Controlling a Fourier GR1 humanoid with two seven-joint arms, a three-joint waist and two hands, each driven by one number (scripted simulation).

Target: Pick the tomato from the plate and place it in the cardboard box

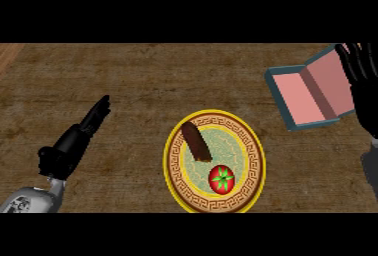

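Head view: the tomato point(221, 179) rests on the lower part of the yellow-rimmed plate point(253, 150), just below a brown stick-shaped item point(197, 142), while the cardboard box point(314, 90) lies open at upper right, well apart from the plate. The left hand point(92, 120), fingers straight and holding nothing, rests at the left; the right hand point(362, 75), at the right edge beside the box, shows dark fingers whose spread cannot be told. The tomato lies between the two hands, to the lower left of the right one; since the box sits on that side, the right hand seems better placed.

Left hand point(87, 126) straight-fingered, low left — right hand point(363, 85) open at right edge.
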